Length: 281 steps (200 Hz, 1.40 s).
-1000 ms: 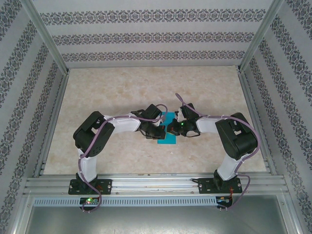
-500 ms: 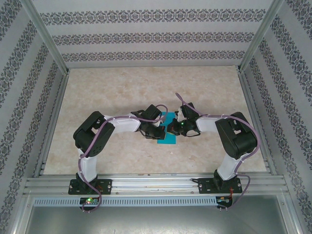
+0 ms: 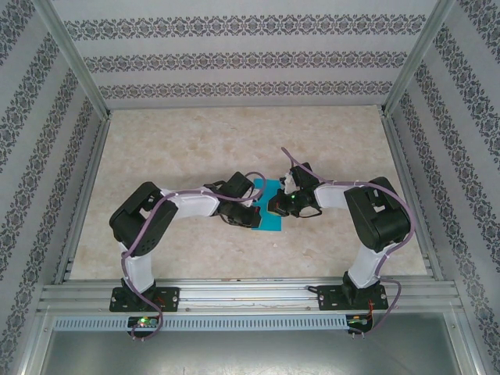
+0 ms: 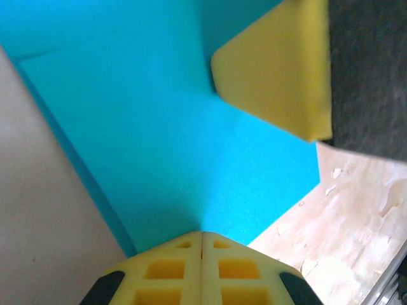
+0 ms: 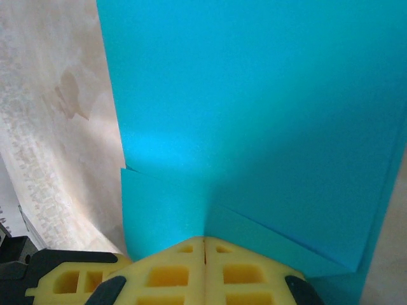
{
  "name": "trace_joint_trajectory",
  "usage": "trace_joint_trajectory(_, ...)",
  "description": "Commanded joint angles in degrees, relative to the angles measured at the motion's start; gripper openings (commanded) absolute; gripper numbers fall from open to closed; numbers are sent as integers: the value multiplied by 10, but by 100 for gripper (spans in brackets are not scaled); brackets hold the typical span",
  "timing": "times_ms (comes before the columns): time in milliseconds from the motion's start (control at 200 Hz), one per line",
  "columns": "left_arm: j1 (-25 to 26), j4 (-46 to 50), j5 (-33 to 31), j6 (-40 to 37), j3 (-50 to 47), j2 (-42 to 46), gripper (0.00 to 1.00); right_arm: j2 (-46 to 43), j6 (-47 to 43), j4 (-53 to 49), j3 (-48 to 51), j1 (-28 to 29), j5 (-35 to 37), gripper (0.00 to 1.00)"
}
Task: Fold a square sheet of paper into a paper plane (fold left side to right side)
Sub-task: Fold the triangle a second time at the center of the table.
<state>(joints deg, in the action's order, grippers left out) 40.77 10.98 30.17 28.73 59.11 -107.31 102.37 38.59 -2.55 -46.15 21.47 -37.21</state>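
The square sheet of paper [image 3: 270, 223] lies folded in layers on the table between the two arms, bright turquoise. My left gripper [image 3: 255, 216] is shut, its closed tips [image 4: 202, 232] resting on the paper [image 4: 159, 127] near its left fold. My right gripper [image 3: 276, 205] is shut too, tips [image 5: 205, 239] pressed onto the paper [image 5: 254, 95] where two folded flaps meet. The right gripper's yellow finger [image 4: 280, 70] shows in the left wrist view, touching the sheet. No pointed paper plane shape shows; I see only a layered rectangle with creased edges.
The beige marbled table [image 3: 195, 148] spreads wide behind and beside the paper. Patterned walls and a metal frame [image 3: 78, 78] enclose it. An aluminium rail [image 3: 250, 295] runs along the near edge by the arm bases.
The left arm has drawn back and lowered a little, its gripper sliding slightly toward the paper's near part. The right arm has barely shifted. Both grippers stay shut.
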Motion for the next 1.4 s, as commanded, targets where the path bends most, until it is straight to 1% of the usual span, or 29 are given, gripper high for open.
trace_joint_trajectory(0,0,87,-11,-40,-37,7,3,37,-19,-73,17,-19,97,0)
trace_joint_trajectory(140,0,99,-32,-45,-57,16,3,36,-19,-73,18,-21,95,0)
trace_joint_trajectory(500,0,73,-46,-15,-106,54,3,32,-19,-68,14,-19,85,0)
trace_joint_trajectory(689,-3,49,-42,2,-101,94,4,10,-8,-47,9,-16,60,0)
trace_joint_trajectory(869,-16,22,-32,22,-85,125,5,-21,2,-36,-8,-12,43,0)
trace_joint_trajectory(1009,-14,8,-2,18,-41,107,5,-19,4,-37,-17,-9,44,0)
trace_joint_trajectory(1144,-5,-12,24,23,4,63,4,-7,7,-34,-17,-5,44,0)
trace_joint_trajectory(1274,0,-9,12,27,36,23,4,-11,9,-33,-11,-3,49,0)
trace_joint_trajectory(1299,-1,-14,8,32,37,21,5,-12,9,-32,-9,-3,50,0)
trace_joint_trajectory(1344,-2,-24,1,41,34,18,10,-15,9,-32,-7,-3,51,0)
trace_joint_trajectory(1399,-3,-34,-9,52,31,21,12,-18,7,-32,-5,-4,52,0)
